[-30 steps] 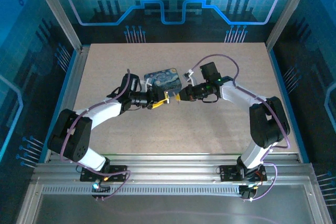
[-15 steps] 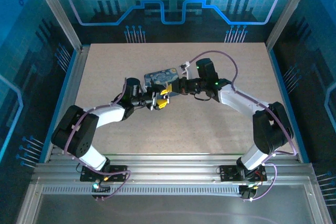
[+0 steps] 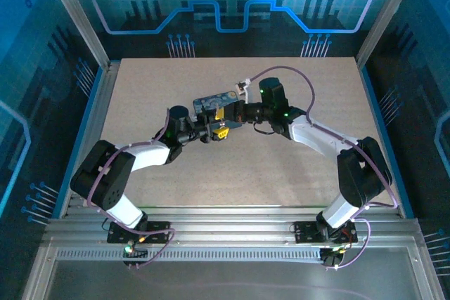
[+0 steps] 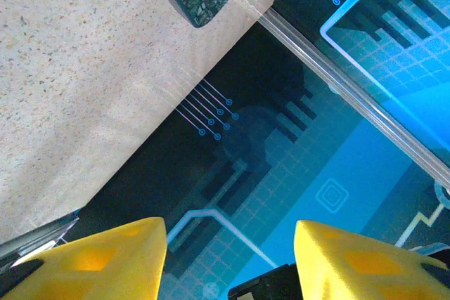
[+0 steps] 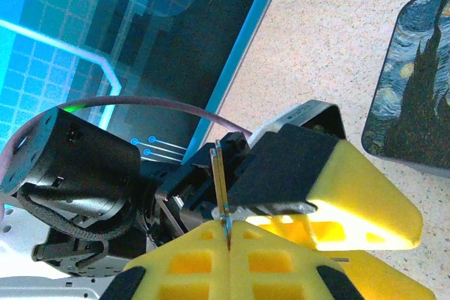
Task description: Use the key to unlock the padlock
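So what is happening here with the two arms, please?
The two arms meet over the middle of the table, at the edge of a mat with a Starry Night print. The right gripper has its jaws shut on the key, a thin blade seen edge-on. The left gripper faces it with jaws apart and nothing between the tips. Where the padlock sits, I cannot tell.

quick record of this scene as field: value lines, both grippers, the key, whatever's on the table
right gripper: yellow fingers shut on the key
key: thin blade seen edge-on, sticking out past the fingertips toward the left gripper
left gripper: fingers apart, only background seen between the tips
arms: grippers tip to tip over mid-table
Starry Night print mat: flat on the table, near edge partly covered by the grippers from above
table: speckled beige top
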Controlling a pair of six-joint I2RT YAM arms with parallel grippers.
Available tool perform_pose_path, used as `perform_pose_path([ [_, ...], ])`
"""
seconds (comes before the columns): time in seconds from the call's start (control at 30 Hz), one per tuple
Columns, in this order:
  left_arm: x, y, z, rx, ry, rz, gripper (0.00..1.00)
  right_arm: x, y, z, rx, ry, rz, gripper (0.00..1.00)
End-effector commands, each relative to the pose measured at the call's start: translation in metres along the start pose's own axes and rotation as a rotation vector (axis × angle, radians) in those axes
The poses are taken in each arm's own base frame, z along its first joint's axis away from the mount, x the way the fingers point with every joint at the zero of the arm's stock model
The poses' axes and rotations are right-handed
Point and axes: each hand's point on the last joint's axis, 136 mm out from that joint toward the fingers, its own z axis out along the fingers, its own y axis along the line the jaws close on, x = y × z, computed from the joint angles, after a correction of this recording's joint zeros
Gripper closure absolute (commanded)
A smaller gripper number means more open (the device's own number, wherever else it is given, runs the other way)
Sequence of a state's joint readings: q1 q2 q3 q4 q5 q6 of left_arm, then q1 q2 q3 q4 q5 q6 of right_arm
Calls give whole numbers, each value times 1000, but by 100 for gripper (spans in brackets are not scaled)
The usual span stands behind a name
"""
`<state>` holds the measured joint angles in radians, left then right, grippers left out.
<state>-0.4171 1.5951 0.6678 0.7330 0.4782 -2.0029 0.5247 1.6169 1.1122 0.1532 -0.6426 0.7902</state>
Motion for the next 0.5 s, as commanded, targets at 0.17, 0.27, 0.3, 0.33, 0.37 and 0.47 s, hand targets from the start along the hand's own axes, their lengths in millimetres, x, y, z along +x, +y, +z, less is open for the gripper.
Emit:
perform_pose_path([
  [0.17,9,-19,-3,98,26,-75,71,6,-2,5,1,-17,-9,100],
  [0.27,9,-22,-1,105,35,-73,77,9,-2,4,3,-16,-9,100],
  [0.3,10,-23,-1,108,36,-70,78,9,-2,4,3,-18,-12,100],
  [0.33,11,-23,-1,109,39,-68,79,11,-2,4,3,-17,-13,100],
  [0.37,10,-23,-1,111,38,-67,80,11,-3,3,5,-18,-12,100],
  [0.47,9,-22,0,107,40,-62,89,13,-5,3,12,-16,-9,100],
])
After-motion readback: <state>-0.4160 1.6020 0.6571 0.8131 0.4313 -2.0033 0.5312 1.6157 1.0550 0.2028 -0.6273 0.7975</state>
